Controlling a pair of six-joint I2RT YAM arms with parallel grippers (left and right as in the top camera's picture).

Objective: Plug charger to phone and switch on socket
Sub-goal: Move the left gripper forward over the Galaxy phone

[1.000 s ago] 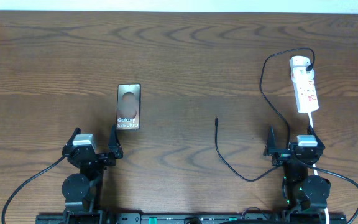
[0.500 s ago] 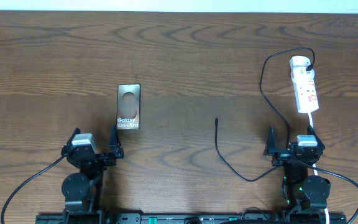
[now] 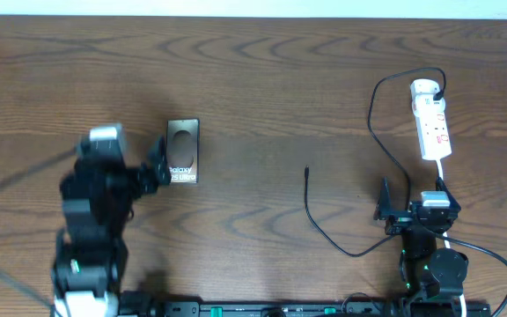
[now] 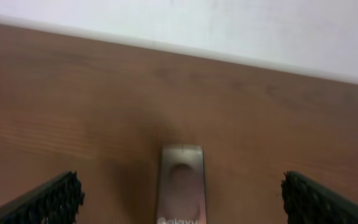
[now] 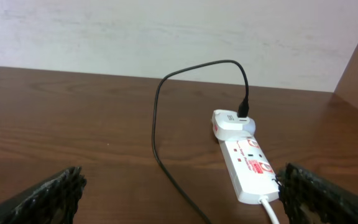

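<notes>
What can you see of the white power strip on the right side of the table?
The power strip is narrow, white and plastic-looking, with red markings on top. It lies flat on the wooden table, far right, its length pointing away from the robot. A white adapter sits plugged in at its far end, a black cable running from it; a white cord leaves the near end.

Left arm extended forward; left end effector point(image 3: 120, 165) jaws spread wide, empty. Right arm folded; right end effector point(image 3: 412, 204) likewise.

Overhead looks straight down; low wrist views face forward, left apparently sharing the phone point(image 3: 184, 141).
</notes>
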